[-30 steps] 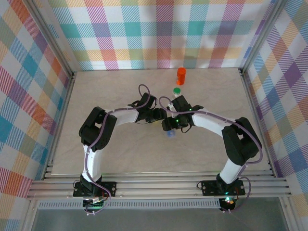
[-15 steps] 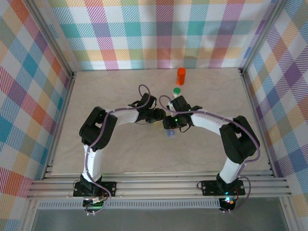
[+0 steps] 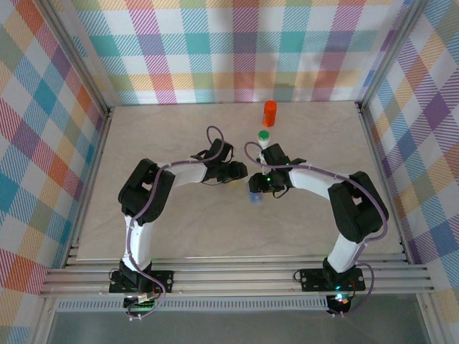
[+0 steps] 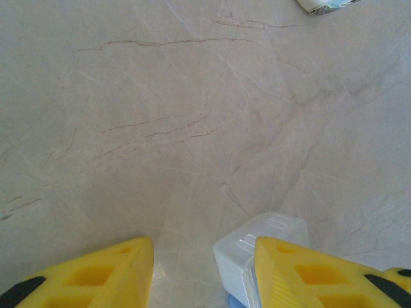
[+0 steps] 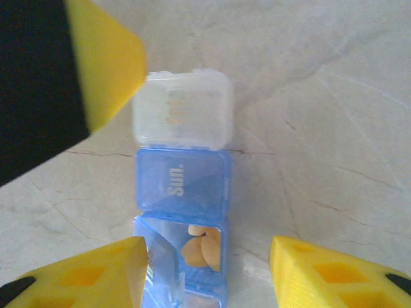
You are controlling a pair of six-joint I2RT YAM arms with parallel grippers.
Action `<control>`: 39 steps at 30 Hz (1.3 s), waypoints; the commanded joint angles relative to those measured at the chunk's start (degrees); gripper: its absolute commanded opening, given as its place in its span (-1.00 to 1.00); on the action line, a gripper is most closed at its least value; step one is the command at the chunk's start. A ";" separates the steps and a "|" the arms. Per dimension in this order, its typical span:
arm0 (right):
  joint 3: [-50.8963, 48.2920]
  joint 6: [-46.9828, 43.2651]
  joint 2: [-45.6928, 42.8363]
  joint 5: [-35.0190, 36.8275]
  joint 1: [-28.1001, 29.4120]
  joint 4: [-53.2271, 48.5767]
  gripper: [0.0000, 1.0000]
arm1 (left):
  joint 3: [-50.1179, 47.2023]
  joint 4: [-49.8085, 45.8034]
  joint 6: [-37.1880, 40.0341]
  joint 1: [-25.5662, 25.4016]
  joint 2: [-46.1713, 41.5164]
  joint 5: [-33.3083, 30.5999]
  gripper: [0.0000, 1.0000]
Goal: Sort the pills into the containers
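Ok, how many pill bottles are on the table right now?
2. The orange bottle stands near the back wall; the green-capped bottle is just in front of it, beside the right arm, which may hide others.

Setting: a robot test cell in a lab, not a home or a shop.
Enclosure: plaid cloth panels on three sides, well beyond the jaws, hung on aluminium posts.
Work surface: pale marble-look tabletop directly under the jaws.
Mounting: slotted aluminium rails well behind the jaws at the near edge, with the left arm and right arm bolted on side by side.
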 commanded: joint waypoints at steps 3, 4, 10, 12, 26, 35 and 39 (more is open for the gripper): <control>-0.99 1.37 -0.02 -2.07 -1.39 -0.14 0.05 | -0.99 -0.23 0.66 -1.13 1.43 1.34 -0.09; -1.16 1.67 0.15 -2.44 -1.61 0.05 0.05 | -0.88 -0.31 0.73 -1.13 1.46 1.30 -0.10; -2.05 2.88 1.16 -5.05 -2.62 1.60 0.01 | -0.95 -0.49 1.03 -1.11 0.39 0.75 -0.10; -2.14 3.21 1.71 -6.02 -2.93 2.01 -0.01 | -1.39 0.13 1.01 -1.05 -0.94 0.42 -0.09; -3.41 4.77 2.80 -9.88 -3.94 4.70 -0.06 | -2.64 5.62 -3.24 -1.46 -1.21 5.22 0.11; -4.40 5.97 3.10 -9.97 -4.94 5.21 -0.18 | 0.34 -0.81 -0.71 -3.46 1.82 3.08 -0.03; -6.00 7.13 4.25 -9.62 -4.91 5.17 -0.39 | -0.30 -1.79 -0.85 -3.51 2.95 1.71 -0.21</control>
